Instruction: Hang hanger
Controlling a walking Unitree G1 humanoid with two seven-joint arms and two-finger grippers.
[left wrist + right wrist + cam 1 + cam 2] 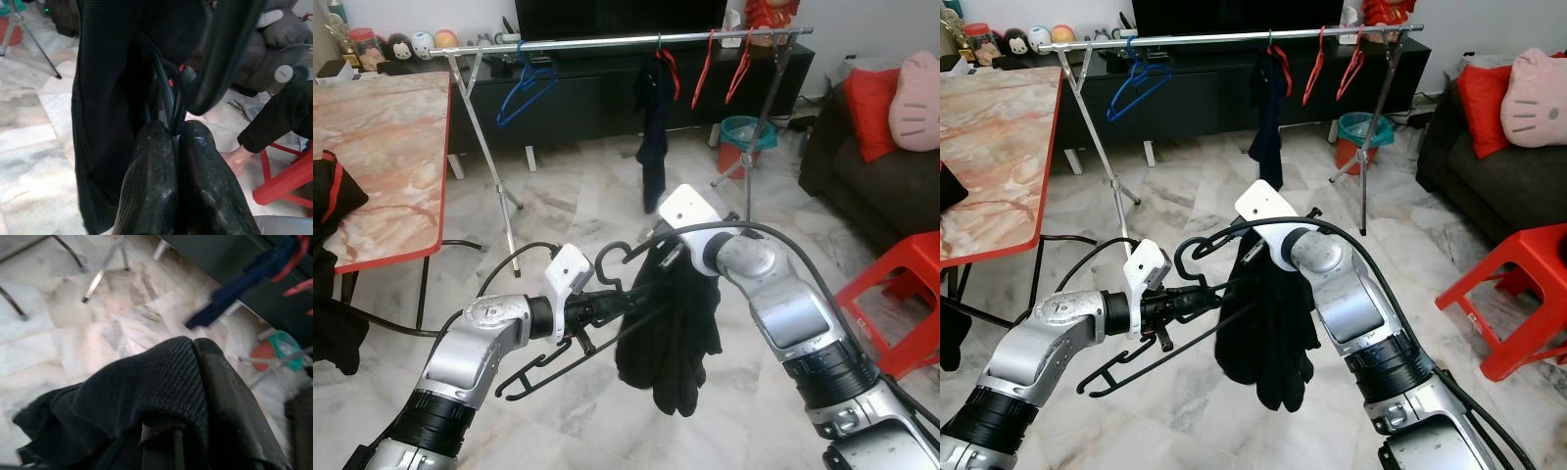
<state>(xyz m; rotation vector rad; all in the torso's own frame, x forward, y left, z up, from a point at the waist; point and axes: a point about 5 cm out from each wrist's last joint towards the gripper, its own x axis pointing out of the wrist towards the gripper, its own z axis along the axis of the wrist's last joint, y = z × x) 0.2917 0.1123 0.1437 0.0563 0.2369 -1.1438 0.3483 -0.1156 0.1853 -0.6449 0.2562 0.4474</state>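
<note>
A black hanger (543, 367) is held out in front of me, with its hook (612, 257) pointing up. My left gripper (597, 308) is shut on the hanger's neck, and its fingers (151, 186) press together below the hook (215, 63). A black knit garment (675, 343) hangs over the hanger's right end. My right gripper (661, 250) is at the garment's top, shut on the cloth (122, 406), which hides most of its fingers. The metal clothes rail (607, 41) stands across the room ahead.
On the rail hang a blue hanger (524, 93), a dark garment (653, 137) and two red hangers (705, 69). A marble-topped table (382, 147) is on the left. A sofa (871, 176) and red stool (901, 294) are on the right. A person's foot (234, 159) rests on the floor.
</note>
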